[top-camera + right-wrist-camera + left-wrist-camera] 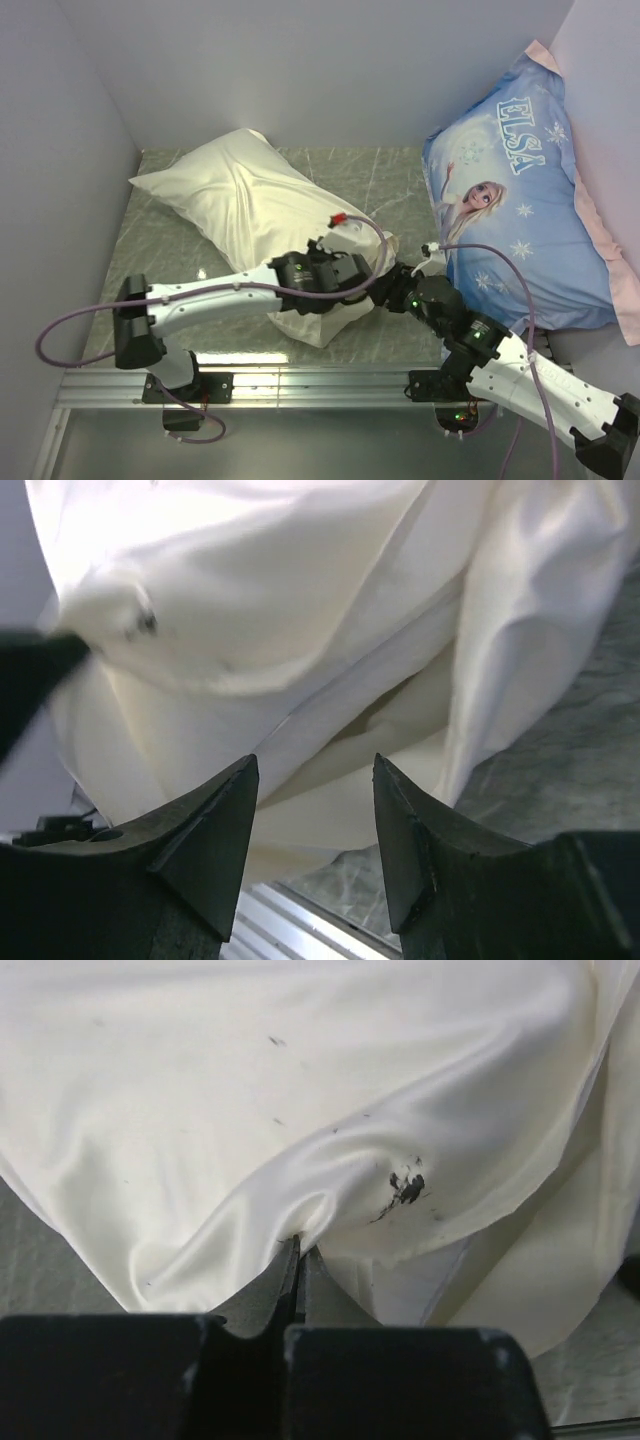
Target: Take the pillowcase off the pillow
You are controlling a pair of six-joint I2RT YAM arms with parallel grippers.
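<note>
Top external view, from the left: the green, stone-veined surface (160,250) carries the pillowcase (240,195). It lies slantwise from the far left corner toward the near middle, plump with the pillow inside it. The left arm (210,290) reaches across to its near end, and the right arm (520,370) comes in from the other side to the same end. Farthest right, a blue printed cushion (510,200) leans against the wall, apart from the work.

In the left wrist view the left jaws are clenched on a pinched fold of the pillowcase (250,1110), close to its open hem. A small black smudge (405,1190) marks the cloth just beside the pinch. Below the hem a flatter, whiter cloth shows, probably the pillow (385,1280) itself, though the view is too close to be sure. In the right wrist view the right jaws stand released, gripping nothing, with the draped pillowcase (260,590) just ahead of them.

The cloth is thin, cream and faintly satiny, and it falls in soft, loose folds. It will likely slide easily but bunch under a pull. The step in hand looks like getting hold of the pillow at the mouth of the case. To do it well, the right jaws should take the pillow's corner alone, not the case layer over it. They can then draw it out through the mouth, low and steady, while the left jaws hold the hem back.
</note>
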